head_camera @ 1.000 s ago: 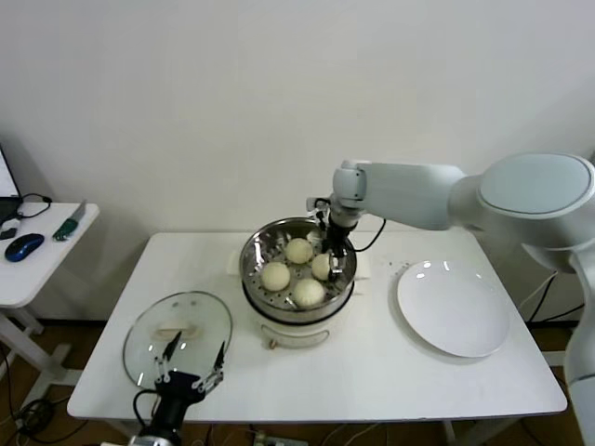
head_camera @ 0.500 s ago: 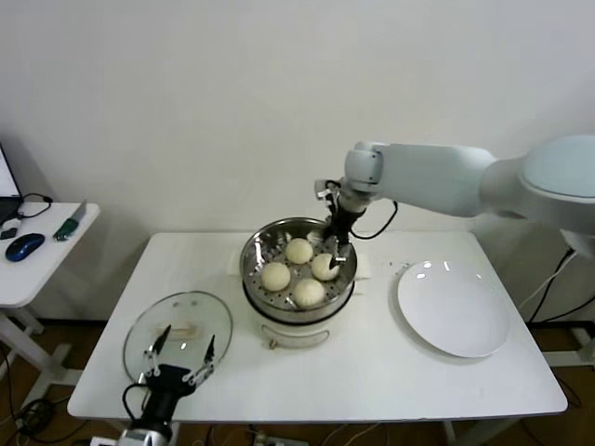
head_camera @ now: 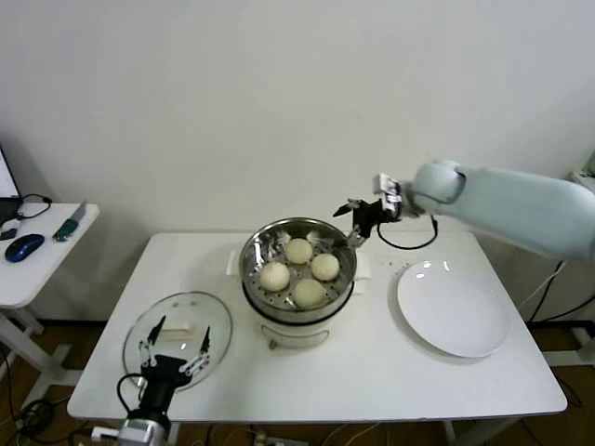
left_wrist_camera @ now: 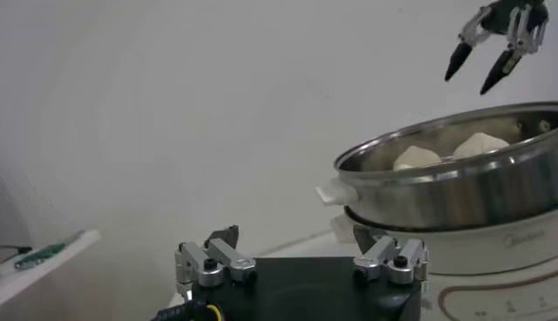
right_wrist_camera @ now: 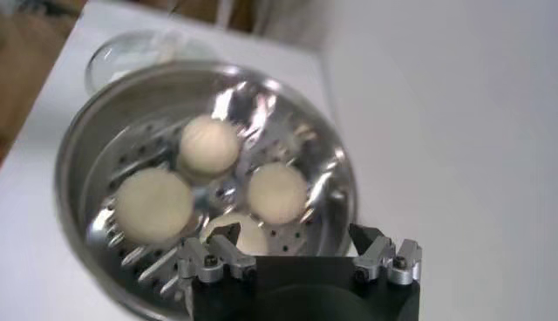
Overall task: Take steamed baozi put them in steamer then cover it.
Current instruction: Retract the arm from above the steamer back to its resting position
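Baozi (head_camera: pixel 299 268) in steamer (head_camera: pixel 253 263), below right pincer (head_camera: pixel 359 220)

Three views, steamer (head_camera: pixel 297 265) shared

The steamer (head_camera: pixel 299 269) is polished, mirror-bright steel with a perforated floor, set on a smooth white plastic-looking base. Inside it, four baozi (head_camera: pixel 298 271) look matt, smooth and doughy. Left of the steamer, the cover (head_camera: pixel 178 333) is clear glass. Right of it, the plate (head_camera: pixel 453 308) is glossy white. The table (head_camera: pixel 372 372) under the steamer is matt white.
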Robot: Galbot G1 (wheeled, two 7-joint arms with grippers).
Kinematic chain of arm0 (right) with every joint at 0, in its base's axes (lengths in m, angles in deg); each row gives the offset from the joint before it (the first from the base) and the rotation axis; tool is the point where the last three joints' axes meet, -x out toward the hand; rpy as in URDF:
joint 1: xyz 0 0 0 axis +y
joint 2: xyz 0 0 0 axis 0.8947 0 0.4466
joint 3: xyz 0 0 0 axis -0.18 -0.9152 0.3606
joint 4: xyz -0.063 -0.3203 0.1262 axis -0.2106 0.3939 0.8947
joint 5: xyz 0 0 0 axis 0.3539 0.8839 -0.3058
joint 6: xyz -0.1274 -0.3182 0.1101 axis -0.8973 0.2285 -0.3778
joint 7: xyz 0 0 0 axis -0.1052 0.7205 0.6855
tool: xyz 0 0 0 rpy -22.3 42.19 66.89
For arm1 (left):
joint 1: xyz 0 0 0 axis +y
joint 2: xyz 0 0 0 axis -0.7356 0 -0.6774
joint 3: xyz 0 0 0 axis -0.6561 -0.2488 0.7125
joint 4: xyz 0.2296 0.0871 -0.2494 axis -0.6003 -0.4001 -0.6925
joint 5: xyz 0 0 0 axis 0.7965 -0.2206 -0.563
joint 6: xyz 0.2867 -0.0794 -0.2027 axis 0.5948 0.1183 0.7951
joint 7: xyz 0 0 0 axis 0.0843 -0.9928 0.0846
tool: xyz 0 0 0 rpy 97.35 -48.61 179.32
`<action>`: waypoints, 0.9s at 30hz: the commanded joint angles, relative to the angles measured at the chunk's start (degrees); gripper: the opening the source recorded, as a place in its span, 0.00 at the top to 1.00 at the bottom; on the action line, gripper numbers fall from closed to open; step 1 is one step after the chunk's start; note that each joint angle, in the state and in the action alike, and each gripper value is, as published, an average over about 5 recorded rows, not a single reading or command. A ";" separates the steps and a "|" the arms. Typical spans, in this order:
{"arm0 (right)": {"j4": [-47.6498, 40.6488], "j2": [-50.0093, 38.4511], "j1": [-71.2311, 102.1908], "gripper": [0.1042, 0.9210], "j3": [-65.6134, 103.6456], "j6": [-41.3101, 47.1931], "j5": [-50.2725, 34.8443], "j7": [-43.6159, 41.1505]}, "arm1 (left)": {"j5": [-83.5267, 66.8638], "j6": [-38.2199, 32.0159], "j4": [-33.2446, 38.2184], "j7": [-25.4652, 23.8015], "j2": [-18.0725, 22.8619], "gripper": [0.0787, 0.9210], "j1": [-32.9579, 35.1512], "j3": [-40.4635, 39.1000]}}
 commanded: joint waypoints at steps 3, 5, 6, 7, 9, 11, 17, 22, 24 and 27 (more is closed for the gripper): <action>10.81 -19.31 54.46 0.12 61.52 -9.45 6.78 15.20 | 13.74 2.55 0.50 2.31 0.00 0.12 -1.69 -0.07; 11.81 -17.82 63.71 0.12 71.92 -9.68 7.34 16.22 | 17.60 3.55 0.84 2.58 -0.08 0.12 -1.73 -0.17; 12.22 -16.44 68.17 0.12 77.42 -9.75 7.51 16.81 | 19.73 4.35 1.07 2.62 -0.18 0.12 -1.76 -0.23; 12.56 -15.06 72.09 0.12 81.90 -9.82 7.66 17.39 | 21.72 5.24 1.30 2.62 -0.30 0.12 -1.79 -0.27; 12.94 -12.16 78.81 0.12 90.27 -9.97 8.43 18.10 | 25.60 7.37 1.79 2.72 -0.65 0.12 -1.83 -0.40; 13.24 -9.54 84.61 0.12 96.48 -10.13 9.87 18.38 | 29.69 9.49 2.14 3.08 -1.13 0.12 -1.82 -0.53; 15.41 -1.39 98.25 0.12 110.65 -10.50 11.94 18.24 | 41.77 14.87 2.05 4.42 -3.46 0.12 -1.87 -1.05; 18.28 5.05 105.46 0.12 118.17 -11.01 11.19 18.12 | 55.28 18.84 -0.49 3.75 -5.92 0.12 -2.42 -1.78; 19.35 6.96 107.39 0.12 120.10 -11.31 10.95 18.14 | 58.82 20.36 -1.77 2.93 -7.07 0.12 -2.89 -2.31; 20.53 9.05 109.75 0.12 122.06 -11.58 11.18 18.15 | 61.88 21.79 -4.86 2.21 -8.59 0.12 -4.34 -3.37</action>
